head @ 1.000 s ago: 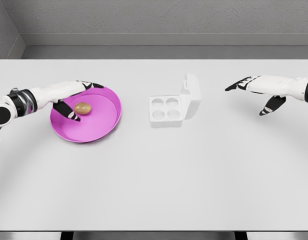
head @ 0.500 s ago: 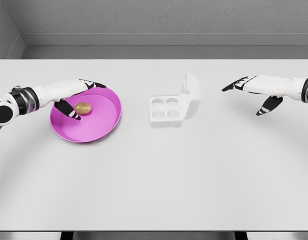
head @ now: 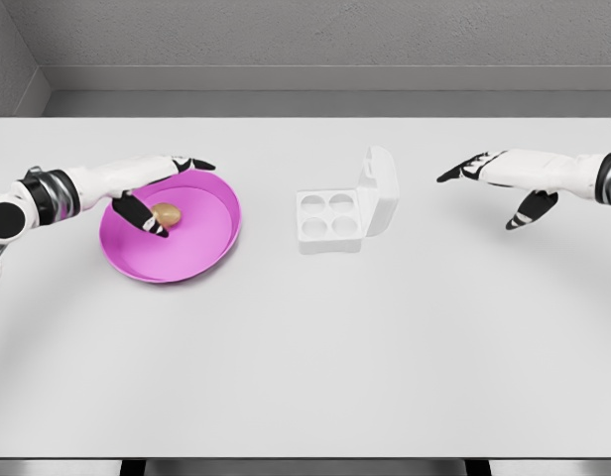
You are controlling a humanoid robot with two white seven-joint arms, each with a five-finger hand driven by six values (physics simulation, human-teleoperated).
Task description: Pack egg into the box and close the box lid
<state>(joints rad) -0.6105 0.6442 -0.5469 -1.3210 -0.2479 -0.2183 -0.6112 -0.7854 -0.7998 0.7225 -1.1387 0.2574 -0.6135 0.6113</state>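
Robot hand [head: 147,188] beside sideways-lying egg [head: 166,213]

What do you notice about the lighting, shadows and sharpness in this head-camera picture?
Head view: soft, even light with no glare on the white table; only faint shadows under the pink plate and egg box; everything is in similar focus, the egg slightly soft; the left hand and right hand show crisp black fingertips; no obvious lens distortion.

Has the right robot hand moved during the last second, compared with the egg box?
Yes, slightly. The right robot hand has drifted left, toward the open egg box, which has stayed put on the table.
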